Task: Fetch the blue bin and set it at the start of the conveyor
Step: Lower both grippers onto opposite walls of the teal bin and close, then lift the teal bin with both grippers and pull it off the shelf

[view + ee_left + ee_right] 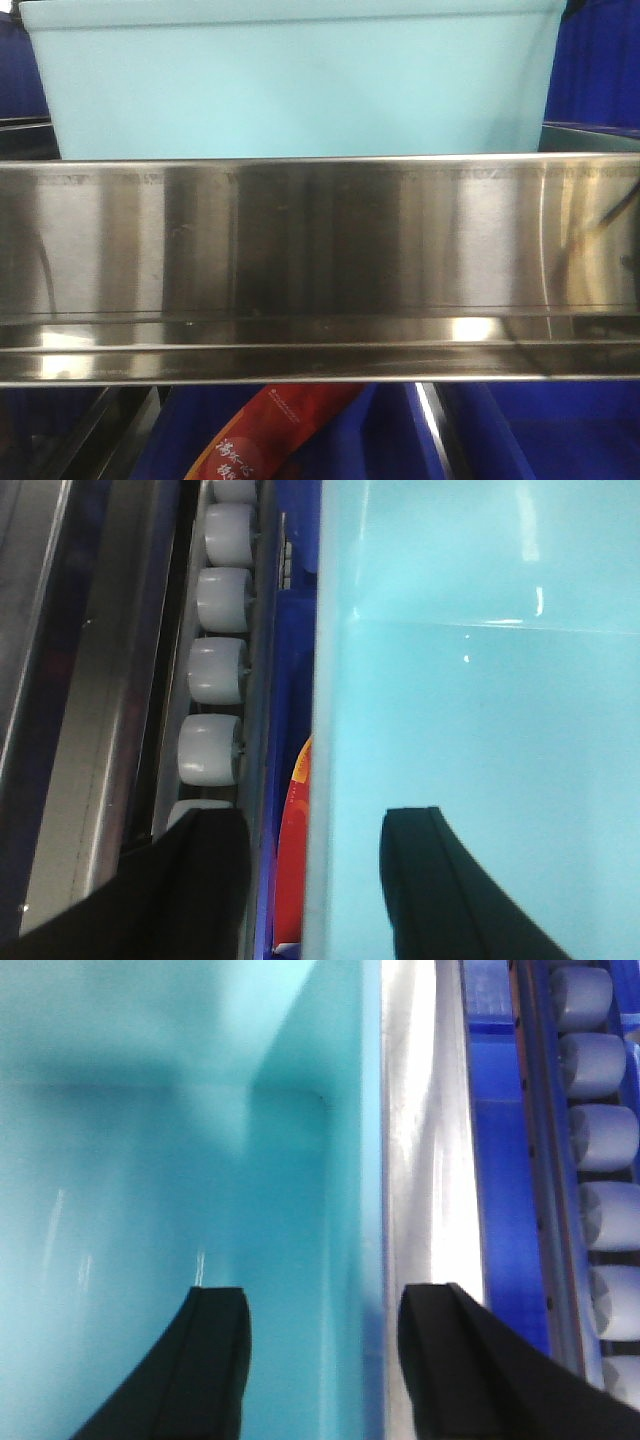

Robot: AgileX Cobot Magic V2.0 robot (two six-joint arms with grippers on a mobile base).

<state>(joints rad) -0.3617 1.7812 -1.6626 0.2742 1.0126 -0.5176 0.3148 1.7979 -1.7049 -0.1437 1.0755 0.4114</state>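
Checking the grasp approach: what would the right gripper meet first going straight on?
The right gripper would likely meet the blue bin first: its side wall lines up between the open jaws, though depth is unclear.

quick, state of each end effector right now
left end effector: open, astride blue bin wall
right end effector: open, astride its other wall

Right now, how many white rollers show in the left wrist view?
6 rollers in one column left of the blue bin: top one cut off, lowest half behind the left hand's finger. More may be hidden.
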